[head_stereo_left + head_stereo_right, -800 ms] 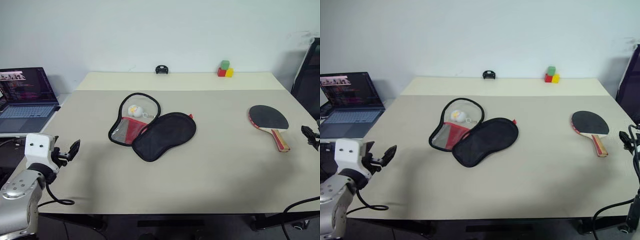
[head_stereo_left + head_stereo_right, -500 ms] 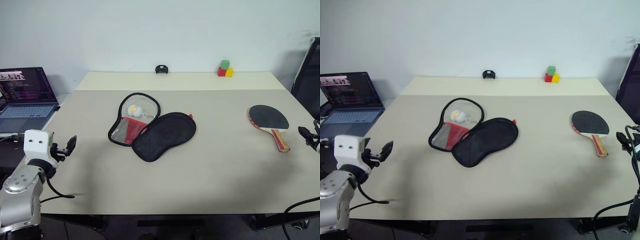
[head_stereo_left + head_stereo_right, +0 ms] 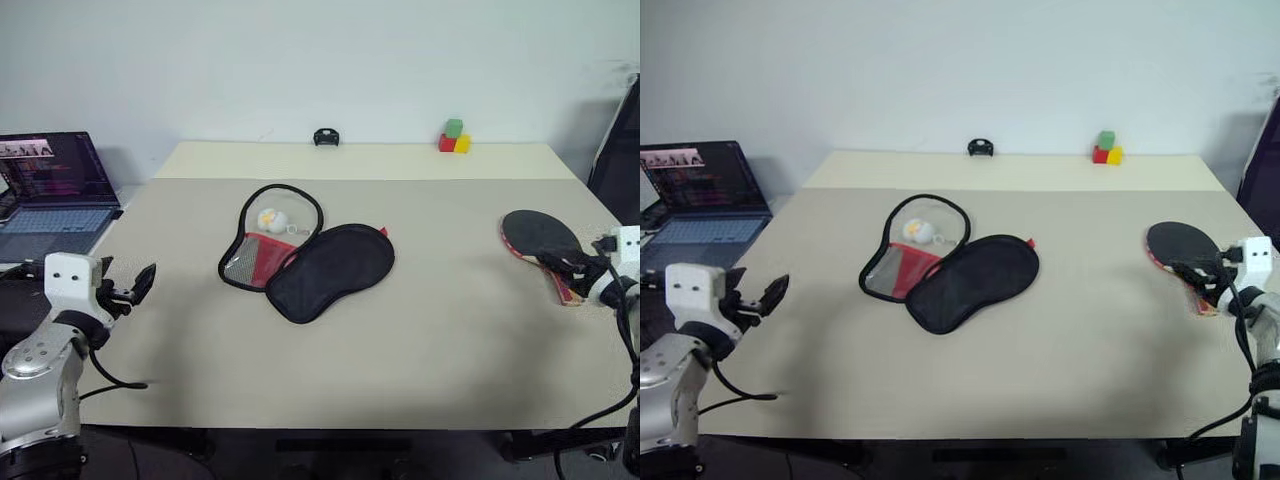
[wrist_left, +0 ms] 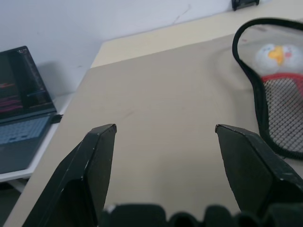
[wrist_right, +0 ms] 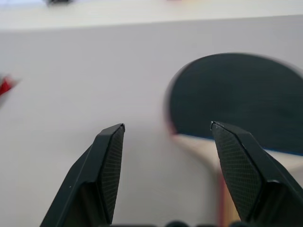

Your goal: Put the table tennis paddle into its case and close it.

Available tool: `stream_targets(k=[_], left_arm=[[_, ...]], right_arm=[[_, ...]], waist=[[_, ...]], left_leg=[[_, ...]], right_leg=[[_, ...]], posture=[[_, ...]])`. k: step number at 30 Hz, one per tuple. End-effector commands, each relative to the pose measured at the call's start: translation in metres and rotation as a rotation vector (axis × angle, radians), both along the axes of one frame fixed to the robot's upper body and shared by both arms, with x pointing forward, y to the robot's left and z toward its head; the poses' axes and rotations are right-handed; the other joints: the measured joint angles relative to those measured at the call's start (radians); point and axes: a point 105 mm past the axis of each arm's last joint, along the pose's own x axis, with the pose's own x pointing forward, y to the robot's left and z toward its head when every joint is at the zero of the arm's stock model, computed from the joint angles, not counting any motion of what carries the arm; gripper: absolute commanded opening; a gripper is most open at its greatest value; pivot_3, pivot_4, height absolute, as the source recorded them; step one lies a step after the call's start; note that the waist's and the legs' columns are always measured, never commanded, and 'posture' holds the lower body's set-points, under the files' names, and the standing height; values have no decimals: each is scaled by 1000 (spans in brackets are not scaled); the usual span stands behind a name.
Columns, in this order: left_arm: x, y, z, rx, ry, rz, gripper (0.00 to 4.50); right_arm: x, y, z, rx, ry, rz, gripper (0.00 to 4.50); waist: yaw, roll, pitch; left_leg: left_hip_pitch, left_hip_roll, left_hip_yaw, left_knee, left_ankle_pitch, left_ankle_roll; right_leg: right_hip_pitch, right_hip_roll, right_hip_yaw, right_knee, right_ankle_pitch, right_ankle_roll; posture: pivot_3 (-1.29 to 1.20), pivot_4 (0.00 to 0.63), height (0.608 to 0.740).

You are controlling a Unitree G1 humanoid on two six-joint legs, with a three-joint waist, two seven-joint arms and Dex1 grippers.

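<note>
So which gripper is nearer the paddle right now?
Right. The right gripper is open at the table tennis paddle, by its handle at the table's right edge. The left gripper is open at the table's near left edge, to the left of the case.

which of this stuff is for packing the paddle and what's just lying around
For the job:
- paddle, near the table's right edge
- case, lying open mid-table, ball charm inside
- right gripper, open, over the paddle's handle

Just lying about:
- laptop, off the table's left side
- coloured blocks, far edge
- small black object, far edge
</note>
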Motion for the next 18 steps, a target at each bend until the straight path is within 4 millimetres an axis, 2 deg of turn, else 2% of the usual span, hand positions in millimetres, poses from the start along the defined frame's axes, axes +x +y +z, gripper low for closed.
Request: stream_targets(k=[1,3,7,13,18], left_arm=[[2,-5,26,21,-66,-67,3663],[3,-9,30,8,-75,-98,3663],[4,-25,36,-8,-75,-231,3663],[21,-64,43,6,-29,-453,3663],[32,-85,41,39,23,-579,3663]], right_arm=[[-9,17,24,-47,-42,84,3140],[-12,25,25,-28,-27,101,3140],[-18,58,20,-16,22,209,3140],[-33,134,8,47,137,420,3140],[-32,175,1,90,182,485,3140]], waist=[[2,0,0],[6,0,0],[5,0,0],[7,0,0],[6,-1,-1]], left_leg=[[0,0,0,0,0,0],[0,0,0,-1,0,0],[1,0,0,-1,0,0],[0,1,0,0,0,0],[0,0,-1,0,0,0]], right_leg=[[0,0,0,0,0,0],[0,0,0,0,0,0],[0,0,0,0,0,0],[0,1,0,1,0,0],[-1,1,0,0,0,0]], posture=[[0,150,740],[0,150,740],[0,150,740],[0,150,740],[0,150,740]])
